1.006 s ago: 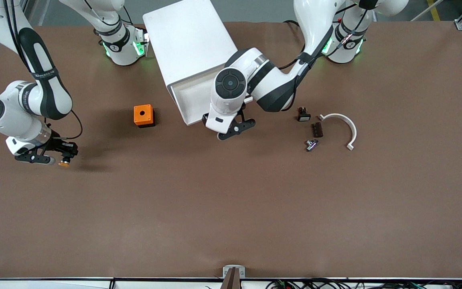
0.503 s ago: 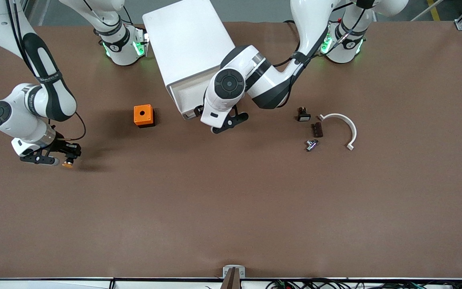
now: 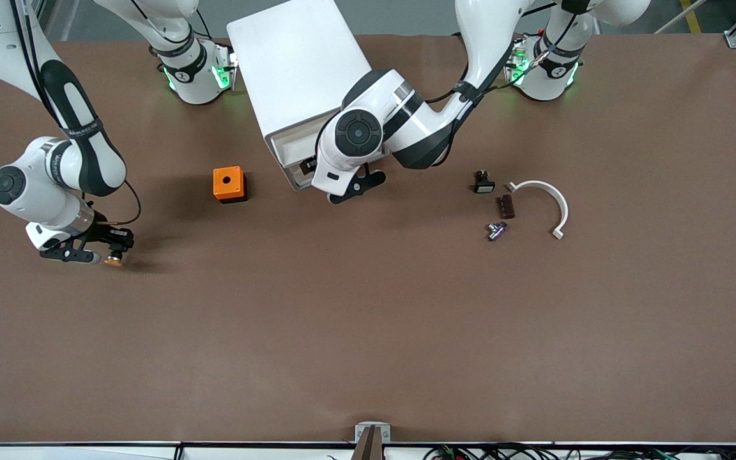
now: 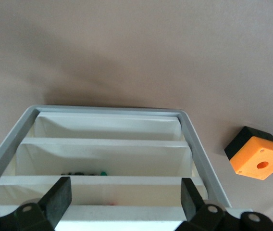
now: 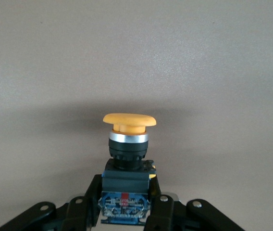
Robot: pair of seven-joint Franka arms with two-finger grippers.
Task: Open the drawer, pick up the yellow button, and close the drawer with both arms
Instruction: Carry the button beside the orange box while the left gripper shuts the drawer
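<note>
The button (image 5: 128, 144), orange cap on a black and bluish body, is clamped in my right gripper (image 5: 125, 211). That right gripper (image 3: 96, 250) hangs low over the table at the right arm's end, the button (image 3: 112, 260) at its tip. The white cabinet (image 3: 298, 64) stands between the arm bases, one drawer (image 3: 288, 150) still sticking out a little. My left gripper (image 3: 336, 188) is at that drawer's front. In the left wrist view the left gripper (image 4: 124, 202) is open, its fingers spread across the drawer's front edge (image 4: 122, 214).
An orange cube with a round hole (image 3: 229, 184) sits beside the cabinet toward the right arm's end, also seen as the cube (image 4: 257, 153). Toward the left arm's end lie a small black part (image 3: 483, 183), a brown piece (image 3: 505, 206), a metal fitting (image 3: 496, 230) and a white curved strip (image 3: 550, 201).
The left gripper has moved toward the cabinet and the drawer has slid further in. The right gripper has come down slightly toward the table with the button.
</note>
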